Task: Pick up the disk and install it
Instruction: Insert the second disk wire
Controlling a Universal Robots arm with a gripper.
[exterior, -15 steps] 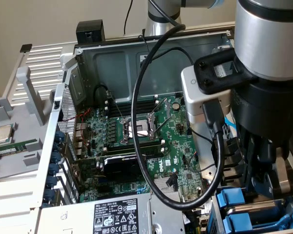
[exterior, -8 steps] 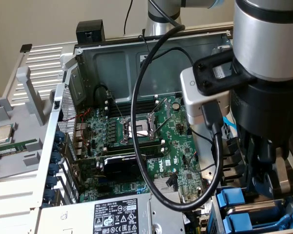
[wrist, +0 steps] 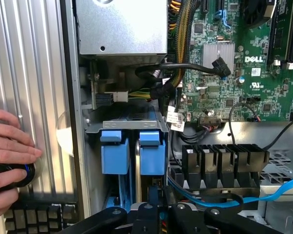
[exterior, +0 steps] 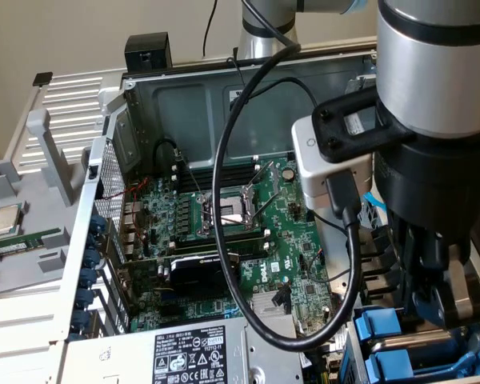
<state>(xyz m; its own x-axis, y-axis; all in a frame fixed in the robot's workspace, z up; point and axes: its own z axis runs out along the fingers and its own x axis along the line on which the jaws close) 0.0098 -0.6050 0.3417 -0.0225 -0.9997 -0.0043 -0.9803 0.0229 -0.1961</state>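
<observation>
Over the drive bay w/ two blue carriers, our end effector (wrist: pixel 161 214) hovers; can't tell its grip. We judge the disk (wrist: pixel 152 151) looks seated already, install approx. done; a hand (wrist: pixel 10 156) rests beside.

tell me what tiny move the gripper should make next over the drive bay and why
Probably ease the gripper straight toward the disk, slowly. It hangs just over that blue carrier, which stands in the bay beside the other drive. Whether the disk is fully seated cannot be told, so a gentle push seems safest.
</observation>
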